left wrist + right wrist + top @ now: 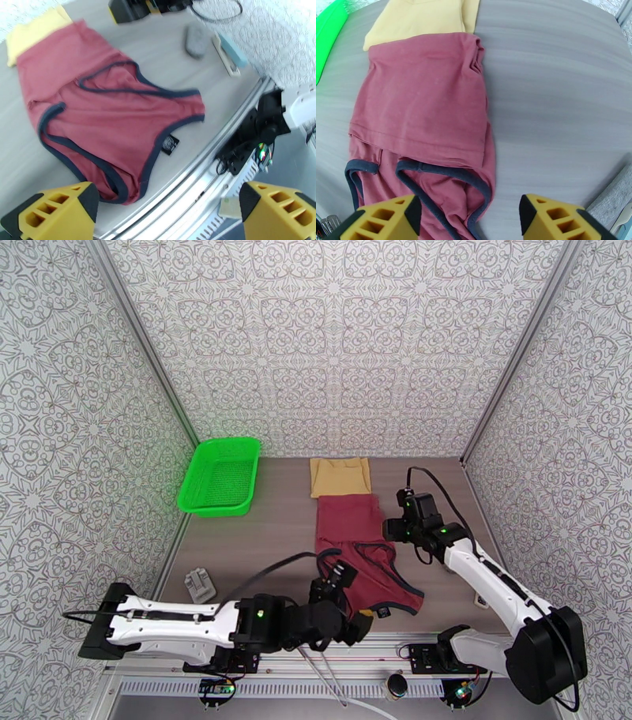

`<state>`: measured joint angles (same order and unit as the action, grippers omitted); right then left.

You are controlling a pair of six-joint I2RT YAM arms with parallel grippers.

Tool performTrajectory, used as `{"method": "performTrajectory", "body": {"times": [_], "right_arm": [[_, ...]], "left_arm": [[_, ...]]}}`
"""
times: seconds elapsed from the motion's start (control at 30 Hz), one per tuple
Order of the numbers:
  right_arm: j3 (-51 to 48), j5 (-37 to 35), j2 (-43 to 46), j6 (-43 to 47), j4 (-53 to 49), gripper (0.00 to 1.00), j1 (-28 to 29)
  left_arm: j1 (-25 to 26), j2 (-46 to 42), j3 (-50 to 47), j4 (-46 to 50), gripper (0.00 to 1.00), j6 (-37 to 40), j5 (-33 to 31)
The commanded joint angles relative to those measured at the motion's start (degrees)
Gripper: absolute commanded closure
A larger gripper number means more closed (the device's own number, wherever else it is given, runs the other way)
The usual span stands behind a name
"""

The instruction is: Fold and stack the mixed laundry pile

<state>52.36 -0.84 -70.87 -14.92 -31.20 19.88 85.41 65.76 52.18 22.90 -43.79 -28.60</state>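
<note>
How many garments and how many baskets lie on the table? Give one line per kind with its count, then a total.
Garments: 2 (maroon tank top, tan cloth)
Baskets: 1 (green basket)
Total: 3

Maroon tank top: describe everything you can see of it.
The maroon tank top is soft, thin knit cloth with navy trim around neck and armholes and a small dark label at its near edge. It lies flat on the table, partly folded: the body is doubled over, its hem lying across the chest by the armholes. Its far end overlaps the tan cloth. Wrinkles bunch along its right side. Nothing is gripping it.
</note>
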Motion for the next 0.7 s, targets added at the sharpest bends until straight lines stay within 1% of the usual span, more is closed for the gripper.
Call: {"method": "performTrajectory", "body": {"times": [0.0,0.07,0.1,0.17,0.2,0.23,0.27,0.33,0.4,0.47,0.57,0.6,0.67], "right_arm": [[0.33,2.23,0.3,1.4,0.73,0.3,0.15],[0.04,1.93,0.36,1.3,0.41,0.3,0.17],[-0.23,1.51,0.54,1.06,0.12,0.3,0.23],[-0.72,0.73,0.96,0.77,-0.5,0.3,0.16],[-0.97,0.39,1.15,0.61,-0.74,0.3,0.16],[-1.17,-0.09,1.38,0.53,-0.95,0.3,0.16],[-1.29,-0.37,1.44,0.51,-1.2,0.29,0.16],[-0.82,-0.8,1.44,0.85,-2.29,0.29,0.16],[-0.26,-1.29,1.44,1.11,-3.17,0.3,0.16],[0.42,-1.29,1.52,1.38,-3.85,0.3,0.16],[0.61,-0.63,1.61,1.56,-3.96,0.29,0.16],[0.5,-0.24,1.61,1.69,-3.96,0.29,0.16],[0.2,0.35,1.53,1.73,-3.78,0.29,0.14]], "left_arm": [[-6.5,-1.82,-6.7,-7.7,0.01,-7.53,3.08],[-6.31,-1.08,-6.68,-7.44,0.01,-9.22,2.34],[-6.51,-0.05,-5.29,-4.84,0.01,-10.34,3.13],[-6.99,2.8,-0.39,4.79,0.02,-13.74,4.14],[-6.53,4.86,2.42,11.05,0.04,-16.52,3.31],[-6.06,7.12,5.16,16.49,0.08,-19.2,3.21],[-5.83,9.21,7.04,20.08,0.13,-21.48,4.4],[-6.11,14.6,10.76,27.21,0.28,-27.56,9.35],[-5.47,19.88,13.6,33.26,0.32,-33.45,12.88],[-4.65,24.63,16.02,36.43,0.33,-36.13,15.37],[-4.67,29.73,18.7,40.62,0.32,-39.83,16.41],[-5.17,30.56,18.67,40.01,0.32,-40.01,17.05],[-6.35,31.14,17.68,35.8,0.32,-38.93,18.36]]}}
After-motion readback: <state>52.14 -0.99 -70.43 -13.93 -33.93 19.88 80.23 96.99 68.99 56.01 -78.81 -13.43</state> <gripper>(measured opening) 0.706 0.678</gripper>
